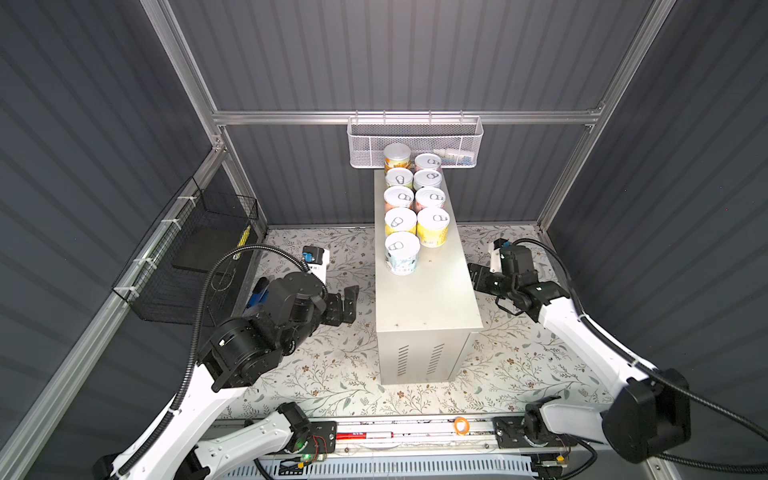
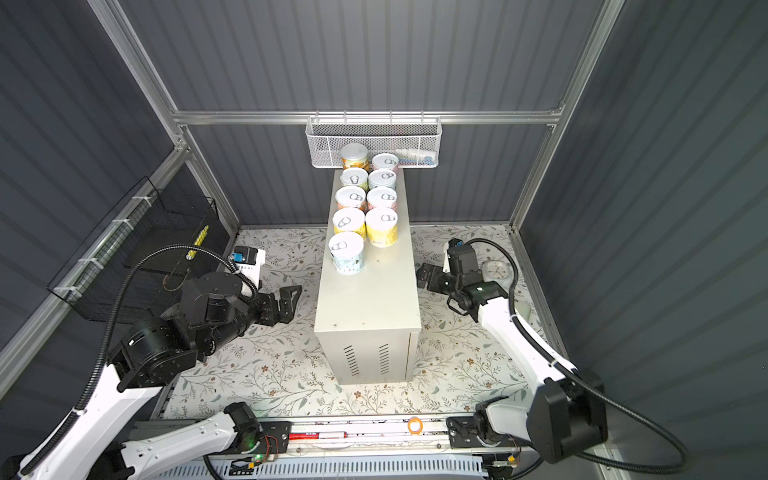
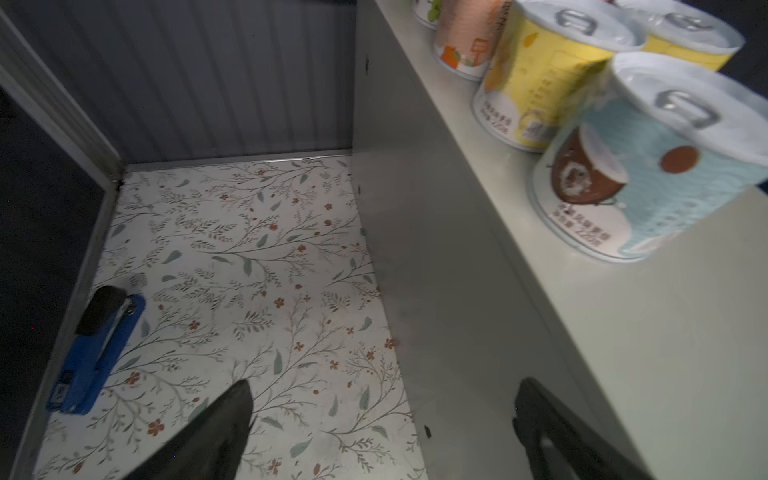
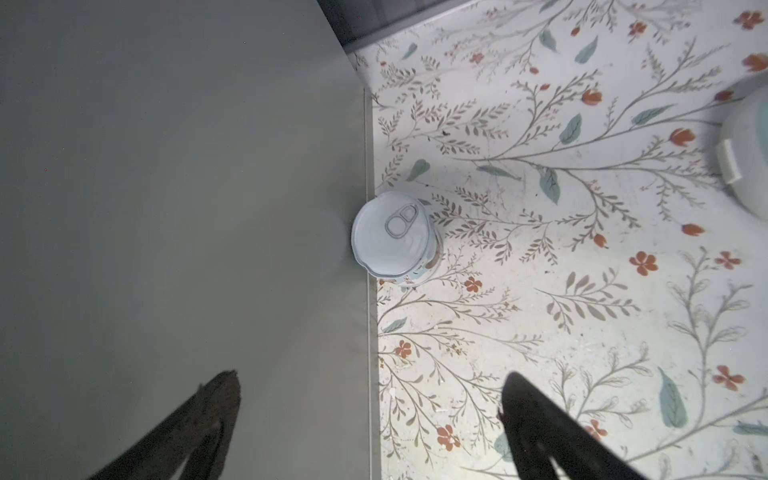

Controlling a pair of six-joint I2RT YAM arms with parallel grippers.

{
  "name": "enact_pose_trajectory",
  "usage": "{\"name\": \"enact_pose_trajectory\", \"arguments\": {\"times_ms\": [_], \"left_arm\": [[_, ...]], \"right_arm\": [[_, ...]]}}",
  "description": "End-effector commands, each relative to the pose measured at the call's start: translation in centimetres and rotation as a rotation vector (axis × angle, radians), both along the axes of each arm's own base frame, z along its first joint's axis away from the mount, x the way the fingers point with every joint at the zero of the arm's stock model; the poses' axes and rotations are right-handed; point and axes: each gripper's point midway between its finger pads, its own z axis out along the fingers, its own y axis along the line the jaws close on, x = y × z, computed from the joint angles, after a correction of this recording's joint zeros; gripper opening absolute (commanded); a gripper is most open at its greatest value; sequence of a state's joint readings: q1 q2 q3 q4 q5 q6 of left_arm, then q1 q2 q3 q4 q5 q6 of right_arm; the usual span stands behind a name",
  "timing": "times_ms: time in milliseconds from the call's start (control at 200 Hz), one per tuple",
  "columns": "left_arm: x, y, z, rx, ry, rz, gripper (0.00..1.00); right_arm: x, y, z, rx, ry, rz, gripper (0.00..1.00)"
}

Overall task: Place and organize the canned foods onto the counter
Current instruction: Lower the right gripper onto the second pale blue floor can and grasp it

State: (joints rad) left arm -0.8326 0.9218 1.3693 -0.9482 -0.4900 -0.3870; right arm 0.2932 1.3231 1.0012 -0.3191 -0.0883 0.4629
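Nine canned foods (image 1: 402, 253) are lined up two-wide on the counter (image 1: 432, 299) and the left gripper (image 3: 386, 382) is wide open and empty, so it's probably down to the last tin (image 4: 395, 239) on the floral surface (image 4: 582, 291) against the counter's side, which the wide-open right gripper (image 4: 372, 376) needs to drop onto.

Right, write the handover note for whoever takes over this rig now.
Left end effector: open, empty, raised beside the left side of the counter.
Right end effector: open, empty, beside the counter's right side, pointing toward the last can.
Done: nine cans stand upright on the counter in two rows, five on the left and four on the right.
Left to do: the last can stands upright on the floral surface at the foot of the counter's right side. It is probably the right arm's pick, and the open spot is at the front of the right row.
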Motion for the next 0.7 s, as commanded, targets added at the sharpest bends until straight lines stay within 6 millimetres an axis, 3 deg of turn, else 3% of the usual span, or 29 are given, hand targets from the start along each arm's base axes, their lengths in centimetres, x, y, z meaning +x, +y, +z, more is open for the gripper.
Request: {"name": "enact_pose_trajectory", "arguments": {"times_ms": [0, 200, 455, 695], "left_arm": [[1.0, 2.1, -1.8, 0.089, -0.022, 0.126, 0.99], [3.3, 1.7, -2.1, 0.006, -0.094, 0.171, 0.99], [7.2, 1.6, -5.8, -0.089, 0.019, 0.168, 0.98], [10.5, 1.1, -8.9, -0.182, 0.105, 0.148, 0.95]], "right_arm": [[2.3, 0.6, 0.6, -0.002, -0.031, 0.009, 0.99], [5.7, 1.3, -2.0, 0.010, 0.061, -0.013, 0.99], [8.2, 1.4, -4.1, 0.005, 0.138, -0.063, 0.99], [9.0, 1.3, -6.3, -0.020, 0.194, -0.073, 0.99]]}}
